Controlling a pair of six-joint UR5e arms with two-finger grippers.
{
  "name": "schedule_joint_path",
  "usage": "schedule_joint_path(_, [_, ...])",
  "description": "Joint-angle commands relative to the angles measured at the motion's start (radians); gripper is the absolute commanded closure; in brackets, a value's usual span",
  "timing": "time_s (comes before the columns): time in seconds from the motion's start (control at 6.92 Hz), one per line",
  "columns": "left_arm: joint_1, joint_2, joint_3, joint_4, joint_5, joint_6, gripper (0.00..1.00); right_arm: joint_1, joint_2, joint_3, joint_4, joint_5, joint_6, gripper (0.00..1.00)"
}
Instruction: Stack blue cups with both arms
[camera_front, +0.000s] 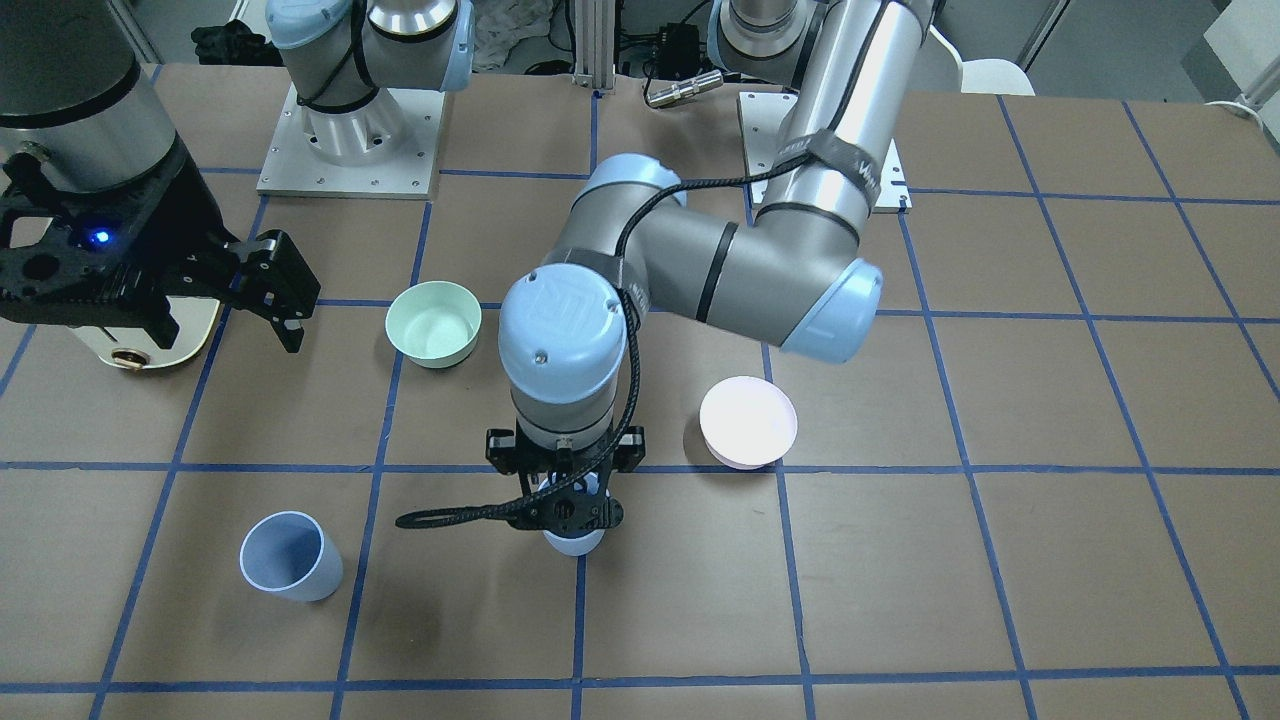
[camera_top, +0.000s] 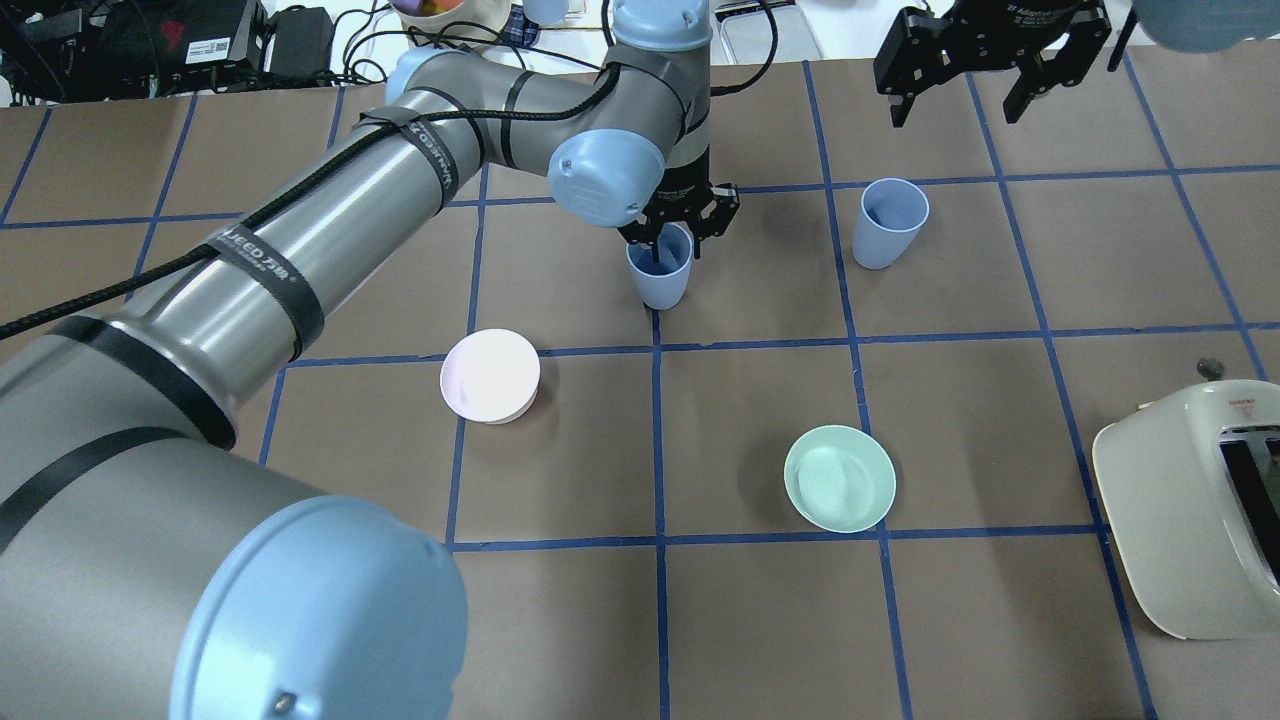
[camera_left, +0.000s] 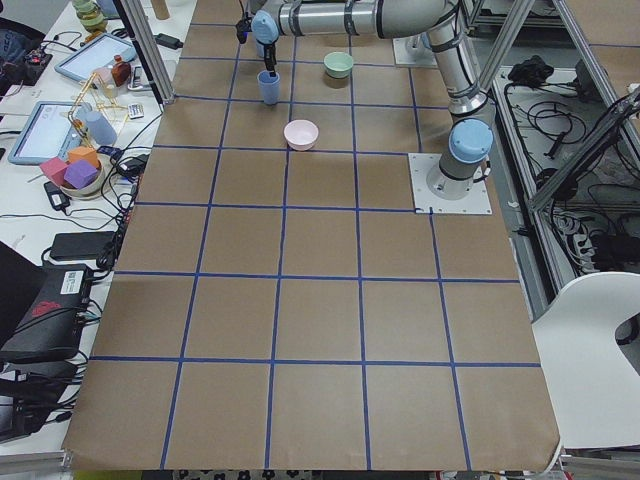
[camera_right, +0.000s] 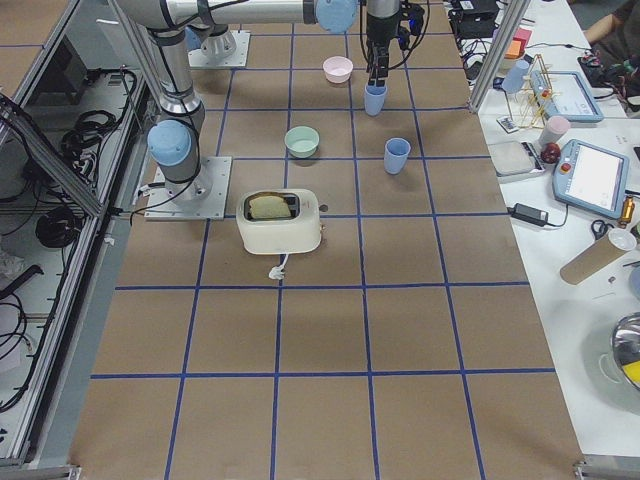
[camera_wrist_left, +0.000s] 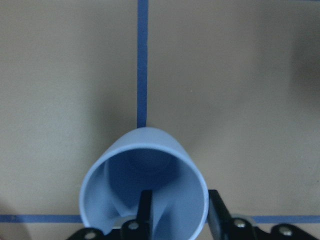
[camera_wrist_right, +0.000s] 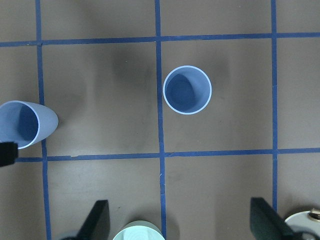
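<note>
The left gripper (camera_wrist_left: 180, 200), jaws open, straddles the rim of one cup (camera_top: 659, 275); the second cup (camera_top: 889, 222) stands upright beside it, nearer the open right gripper (camera_top: 955, 110).

Open table (camera_top: 760, 300) all round lone blue cup (camera_top: 890, 222); L arm (camera_top: 400, 170) over 2nd cup (camera_top: 659, 282) nearest, mint bowl (camera_top: 840, 478) well apart.

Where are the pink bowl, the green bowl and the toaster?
pink bowl (camera_top: 490, 372), overhead view, its inside bottom.
mint-green bowl (camera_top: 840, 478), overhead view, its inside bottom.
toaster (camera_top: 1165, 500), overhead view, its cream top shell.
</note>
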Motion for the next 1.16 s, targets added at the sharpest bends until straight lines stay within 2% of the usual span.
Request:
schedule_joint_path(0.0, [0.034, 0.194, -0.039, -0.217, -0.002, 0.133, 0.00, -0.001, 0.002, 0.000, -0.002, 0.000, -0.002, 0.00])
schedule_joint_path(0.29, [0.094, 0.401, -0.225, -0.199, -0.004, 0.151, 0.00, -0.026, 0.015, -0.009, -0.030, 0.005, -0.021, 0.00])
schedule_joint_path(0.43, [0.135, 0.478, -0.348, -0.082, 0.002, 0.160, 0.00, -0.035, 0.069, -0.018, -0.051, -0.008, -0.023, 0.00])
schedule_joint_path(0.58, [0.168, 0.532, -0.425, -0.020, 0.033, 0.189, 0.00, -0.055, 0.098, -0.037, -0.054, -0.005, -0.023, 0.00])
schedule_joint_path(0.72, [0.215, 0.560, -0.426, -0.033, 0.048, 0.209, 0.00, -0.075, 0.168, -0.046, -0.074, 0.003, -0.023, 0.00])
schedule_joint_path(1.01, [0.294, 0.568, -0.398, -0.086, 0.039, 0.318, 0.00, -0.078, 0.295, -0.034, -0.204, 0.003, -0.021, 0.00])
